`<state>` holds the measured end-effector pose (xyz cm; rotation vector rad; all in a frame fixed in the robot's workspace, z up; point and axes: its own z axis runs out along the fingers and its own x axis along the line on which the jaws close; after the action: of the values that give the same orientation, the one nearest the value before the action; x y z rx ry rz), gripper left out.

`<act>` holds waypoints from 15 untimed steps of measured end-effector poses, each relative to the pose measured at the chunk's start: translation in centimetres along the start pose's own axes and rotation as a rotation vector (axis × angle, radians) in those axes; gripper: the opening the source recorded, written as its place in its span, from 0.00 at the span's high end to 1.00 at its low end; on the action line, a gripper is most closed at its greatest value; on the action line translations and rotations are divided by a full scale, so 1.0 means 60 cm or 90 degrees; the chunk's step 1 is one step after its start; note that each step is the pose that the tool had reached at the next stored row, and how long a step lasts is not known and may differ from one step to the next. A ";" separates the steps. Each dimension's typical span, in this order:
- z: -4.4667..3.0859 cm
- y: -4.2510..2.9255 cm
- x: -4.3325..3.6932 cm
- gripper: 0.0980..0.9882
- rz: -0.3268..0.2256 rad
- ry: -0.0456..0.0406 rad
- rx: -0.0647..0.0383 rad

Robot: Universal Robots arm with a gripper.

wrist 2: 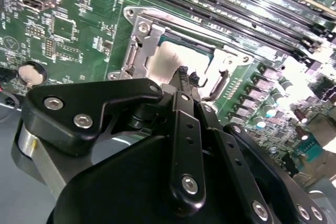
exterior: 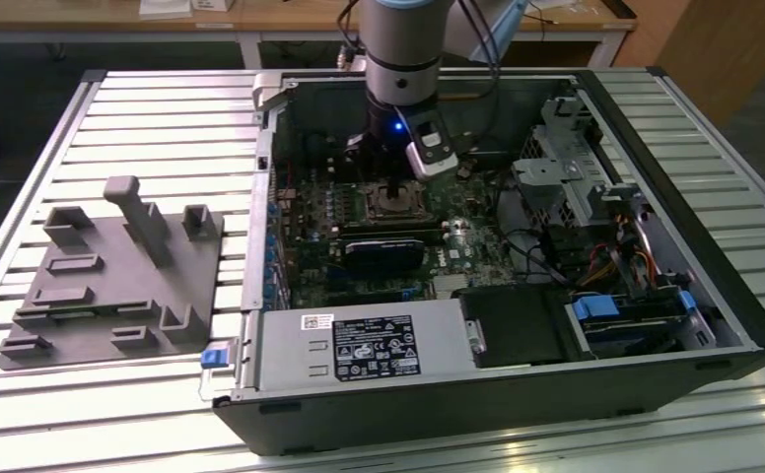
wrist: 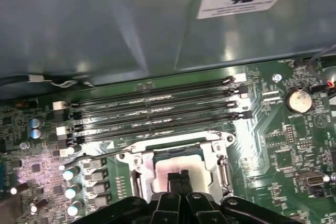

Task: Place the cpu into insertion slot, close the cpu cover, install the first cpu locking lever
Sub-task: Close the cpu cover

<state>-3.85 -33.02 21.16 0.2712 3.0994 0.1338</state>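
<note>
The cpu [wrist 2: 167, 60] lies flat in the insertion slot [exterior: 393, 202] on the green motherboard, its pale metal face [wrist: 172, 165] showing through the cut-out of the cpu cover [wrist 2: 137, 43]. The silvery cover frame [wrist: 212, 153] appears to lie down around the chip. My gripper [wrist 2: 184, 72] hangs right over the chip's face with its black fingers pressed together and nothing between them. In the first wrist view the gripper [wrist: 180, 173] sits at the chip's near edge. The exterior view has the gripper [exterior: 393, 175] low inside the open computer case, just above the socket.
Several long black memory slots [wrist: 157, 111] run beside the socket. A coin battery [wrist: 297, 99] and capacitors [wrist: 71, 182] stand nearby. The case holds a power supply [exterior: 356, 347], a drive cage [exterior: 567, 168] and cables. A grey fixture block [exterior: 106, 276] sits on the slatted table.
</note>
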 end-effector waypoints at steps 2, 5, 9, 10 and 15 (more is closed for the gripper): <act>0.000 0.000 -0.001 0.99 -0.002 0.0001 0.000; -0.002 0.000 -0.001 0.99 -0.003 0.0002 0.001; -0.012 0.001 -0.001 0.99 -0.003 -0.0004 0.004; -0.015 0.002 -0.001 0.99 -0.003 -0.0007 0.005; -0.031 0.003 -0.001 0.99 -0.003 -0.0014 0.009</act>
<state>-3.80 -33.02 23.05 0.2641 3.0998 0.1119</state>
